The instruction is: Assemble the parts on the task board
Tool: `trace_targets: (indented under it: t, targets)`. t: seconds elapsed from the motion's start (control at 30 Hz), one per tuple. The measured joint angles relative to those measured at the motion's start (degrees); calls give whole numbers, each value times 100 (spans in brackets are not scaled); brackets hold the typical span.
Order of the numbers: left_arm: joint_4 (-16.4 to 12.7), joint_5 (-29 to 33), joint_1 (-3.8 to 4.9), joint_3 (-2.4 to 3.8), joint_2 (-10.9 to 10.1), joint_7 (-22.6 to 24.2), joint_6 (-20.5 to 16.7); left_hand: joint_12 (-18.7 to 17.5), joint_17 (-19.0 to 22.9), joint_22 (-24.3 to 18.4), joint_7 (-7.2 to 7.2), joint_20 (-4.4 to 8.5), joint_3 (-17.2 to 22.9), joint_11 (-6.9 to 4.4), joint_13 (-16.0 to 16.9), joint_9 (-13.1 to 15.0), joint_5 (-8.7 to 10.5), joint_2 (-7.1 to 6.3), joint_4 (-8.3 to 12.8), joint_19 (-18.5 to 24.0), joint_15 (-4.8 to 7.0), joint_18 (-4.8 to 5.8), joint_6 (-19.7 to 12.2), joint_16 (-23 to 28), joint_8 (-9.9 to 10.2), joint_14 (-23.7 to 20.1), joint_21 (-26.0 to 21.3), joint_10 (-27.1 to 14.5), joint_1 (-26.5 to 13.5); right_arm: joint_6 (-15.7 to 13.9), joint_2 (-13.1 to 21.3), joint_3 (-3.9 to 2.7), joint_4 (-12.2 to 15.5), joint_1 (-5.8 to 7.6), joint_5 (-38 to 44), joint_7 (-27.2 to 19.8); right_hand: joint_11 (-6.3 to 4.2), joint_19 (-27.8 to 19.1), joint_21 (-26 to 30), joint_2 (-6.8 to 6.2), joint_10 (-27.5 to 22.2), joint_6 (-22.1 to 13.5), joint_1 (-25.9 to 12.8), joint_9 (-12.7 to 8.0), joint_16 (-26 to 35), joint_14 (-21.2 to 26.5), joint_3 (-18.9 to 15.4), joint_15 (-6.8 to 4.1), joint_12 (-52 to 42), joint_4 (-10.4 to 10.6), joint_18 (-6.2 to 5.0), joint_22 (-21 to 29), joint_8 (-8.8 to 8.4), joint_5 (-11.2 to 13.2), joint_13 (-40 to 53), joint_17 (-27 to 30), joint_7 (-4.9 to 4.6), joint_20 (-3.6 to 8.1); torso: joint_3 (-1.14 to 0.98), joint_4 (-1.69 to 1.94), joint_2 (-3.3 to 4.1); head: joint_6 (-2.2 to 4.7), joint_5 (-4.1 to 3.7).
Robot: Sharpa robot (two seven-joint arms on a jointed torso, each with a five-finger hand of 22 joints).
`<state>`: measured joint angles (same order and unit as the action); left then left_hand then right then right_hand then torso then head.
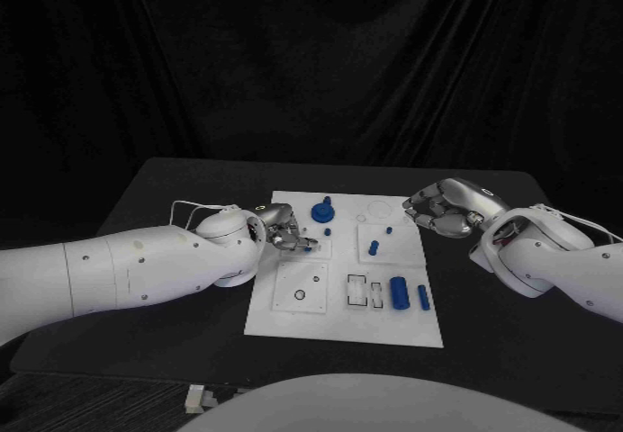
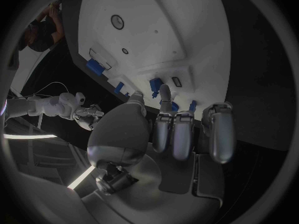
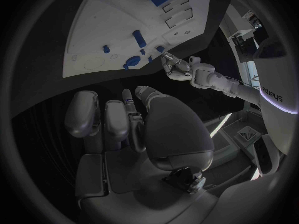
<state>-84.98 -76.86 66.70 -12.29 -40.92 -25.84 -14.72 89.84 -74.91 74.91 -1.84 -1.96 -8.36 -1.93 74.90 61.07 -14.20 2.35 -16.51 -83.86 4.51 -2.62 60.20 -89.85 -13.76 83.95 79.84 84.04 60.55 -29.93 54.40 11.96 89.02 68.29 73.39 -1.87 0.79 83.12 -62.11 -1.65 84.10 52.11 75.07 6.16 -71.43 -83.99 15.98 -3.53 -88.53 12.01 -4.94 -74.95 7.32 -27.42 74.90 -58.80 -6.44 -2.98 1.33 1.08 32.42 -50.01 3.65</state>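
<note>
The white task board (image 1: 344, 310) lies mid-table. My left hand (image 1: 288, 236) rests low over the board's far left part. The tips of its thumb and one finger sit at a small blue part (image 2: 155, 83) beside a slot. I cannot tell whether they pinch it. My right hand (image 1: 441, 209) hovers off the board's far right corner, fingers curled in around nothing. A blue round part with a peg (image 1: 322, 212) stands at the far edge. A blue peg (image 1: 374, 247) stands mid-board. A blue cylinder (image 1: 399, 293) and a slimmer blue part (image 1: 423, 297) lie near right.
Empty rectangular slots (image 1: 360, 292) and a round hole (image 1: 302, 294) mark the board's near half. Black table (image 1: 169, 193) surrounds the board, with its edges near both arms. The left hand (image 3: 181, 67) reaches in over the board's far side in the right wrist view.
</note>
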Motion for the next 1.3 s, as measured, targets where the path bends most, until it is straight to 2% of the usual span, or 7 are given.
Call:
trace_targets:
  t: [0.33,0.43,0.57,0.83,1.3]
  targets:
    - [135,-7,-5,0,136,-9,98,0,0,0,0,0,11,0,0,-50,-276,46,11,0,0,1,0,0,62,0,0,0,90,26,-30,0,-18,-2,-1,8,0,0,0,0,0,21,0,-5,0,0,0,0,0,0,0,1,0,0,1,10,-20,0,2,3,-1,0,4]
    - [184,-8,-6,0,194,-9,126,0,0,0,0,0,25,0,0,-81,-498,35,24,0,0,1,0,0,95,0,-23,0,153,36,-35,-1,-26,-3,-1,11,0,0,0,0,0,21,0,-5,0,0,0,0,0,0,0,1,0,0,5,10,-21,0,2,3,-1,0,4]
    - [257,-9,-7,0,285,-10,173,0,0,0,0,0,51,0,0,-101,-697,44,1,0,0,0,0,0,101,0,-23,0,198,48,-42,-1,-34,-3,-1,15,0,0,0,0,0,21,0,-4,0,0,0,0,0,0,0,1,0,0,4,10,-20,0,2,1,0,0,7]
    - [367,-11,-8,0,383,-77,320,0,0,0,0,0,81,0,0,-103,-864,69,31,0,0,0,0,0,101,0,-23,0,233,67,-49,-1,-37,-4,-2,20,0,0,0,0,0,21,0,-4,0,0,16,0,0,-16,0,2,0,-28,4,18,-20,0,2,-1,0,0,3]
    - [420,-14,-14,0,461,-231,551,0,0,0,41,-1,219,0,0,-86,-1019,56,87,0,-1,0,41,0,101,0,-23,0,446,77,-43,0,-32,-9,-2,23,0,0,28,0,0,20,0,-4,22,0,15,0,23,-16,0,3,0,-28,3,27,-20,0,2,-1,1,0,8]
